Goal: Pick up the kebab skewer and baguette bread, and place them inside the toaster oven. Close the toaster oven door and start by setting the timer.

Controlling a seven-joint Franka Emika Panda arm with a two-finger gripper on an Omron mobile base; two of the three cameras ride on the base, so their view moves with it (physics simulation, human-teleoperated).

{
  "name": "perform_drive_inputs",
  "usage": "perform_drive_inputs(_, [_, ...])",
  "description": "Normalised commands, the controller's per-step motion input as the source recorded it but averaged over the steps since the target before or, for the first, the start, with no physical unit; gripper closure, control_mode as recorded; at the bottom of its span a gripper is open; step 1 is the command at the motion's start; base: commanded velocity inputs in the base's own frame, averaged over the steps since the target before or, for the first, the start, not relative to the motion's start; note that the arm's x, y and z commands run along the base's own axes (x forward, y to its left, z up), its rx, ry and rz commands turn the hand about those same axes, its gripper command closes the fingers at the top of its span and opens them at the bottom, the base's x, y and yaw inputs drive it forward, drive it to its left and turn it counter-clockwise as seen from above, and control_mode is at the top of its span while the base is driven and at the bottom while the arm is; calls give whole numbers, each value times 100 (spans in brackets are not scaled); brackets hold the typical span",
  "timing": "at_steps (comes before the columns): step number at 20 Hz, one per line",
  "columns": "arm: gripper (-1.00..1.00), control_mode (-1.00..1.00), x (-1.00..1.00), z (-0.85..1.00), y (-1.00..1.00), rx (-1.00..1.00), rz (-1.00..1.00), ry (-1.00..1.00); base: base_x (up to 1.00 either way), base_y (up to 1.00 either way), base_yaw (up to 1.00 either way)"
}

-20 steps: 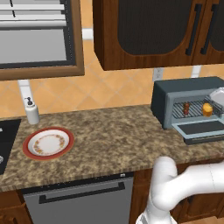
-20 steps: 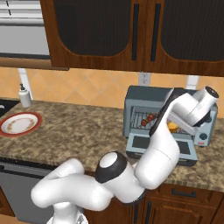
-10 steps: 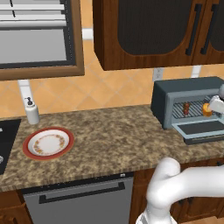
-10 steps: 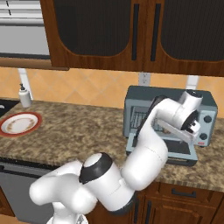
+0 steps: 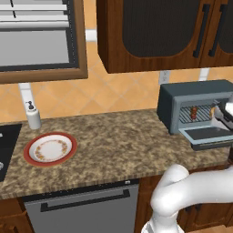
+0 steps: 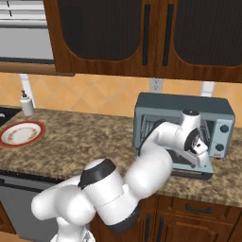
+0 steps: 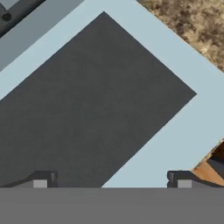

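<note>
The dark blue-grey toaster oven (image 5: 182, 98) stands at the right of the counter, its door (image 5: 207, 135) dropped flat. On the rack inside lies the kebab skewer (image 5: 194, 112), with a sliver of orange baguette bread (image 5: 212, 110) to its right, partly hidden by my hand. In the right base view my arm covers the oven (image 6: 184, 106) mouth. My gripper (image 7: 111, 183) hangs open just above the door's dark glass (image 7: 87, 109), with nothing between its fingertips (image 7: 39, 182).
A red-rimmed plate (image 5: 50, 149) and a soap dispenser (image 5: 32, 116) sit far left on the granite counter (image 5: 118, 141). The oven's knobs (image 6: 224, 128) are on its right front. Wall cabinets hang close above the oven.
My hand has come out of the oven mouth and dropped lower, so it now faces down at the open door. The skewer and bread stay on the rack.
</note>
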Motion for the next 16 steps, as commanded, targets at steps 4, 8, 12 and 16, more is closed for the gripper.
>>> perform_drive_inputs(4, [-100, -100, 51, -4, -18, -6, -14, 3, 0, 0, 0])
perform_drive_inputs(8, [-100, -100, 48, -11, -36, -7, -11, 0, 0, 0, 0])
perform_drive_inputs(12, [-100, -100, 48, -5, -6, -4, -9, 0, 0, 0, 0])
perform_drive_inputs(16, [-100, -100, 30, 0, 7, -1, -7, 0, 0, 0, 0])
